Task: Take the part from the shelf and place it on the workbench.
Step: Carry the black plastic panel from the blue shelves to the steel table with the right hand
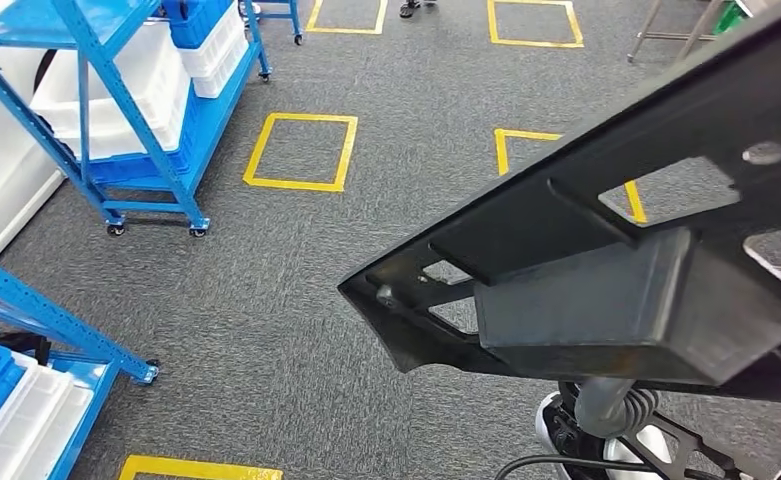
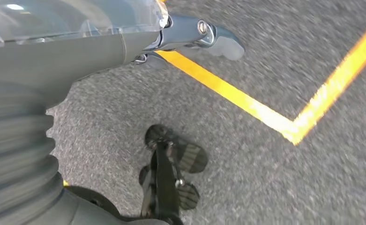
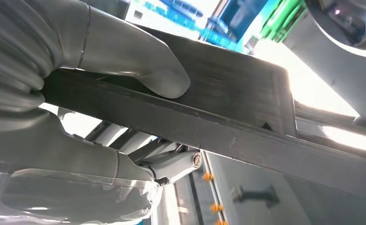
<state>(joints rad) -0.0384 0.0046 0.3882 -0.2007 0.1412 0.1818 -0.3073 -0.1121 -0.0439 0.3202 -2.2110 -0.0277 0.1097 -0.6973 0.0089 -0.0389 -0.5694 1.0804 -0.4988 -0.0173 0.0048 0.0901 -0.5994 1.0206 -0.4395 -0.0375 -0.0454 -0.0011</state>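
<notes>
A large black metal part, a flat frame with cut-out holes and a box-shaped block on it, is held up close in front of me on the right side of the head view. In the right wrist view my right hand grips the part, with the thumb pressed on its flat face and the darker fingers under its edge. My left hand hangs over the grey carpet and holds nothing, with one of its fingers stretched out.
A blue wheeled shelf rack with white bins stands at the far left. A second blue rack with bins stands at the near left. Yellow taped squares mark the carpet. Metal legs stand at the far right.
</notes>
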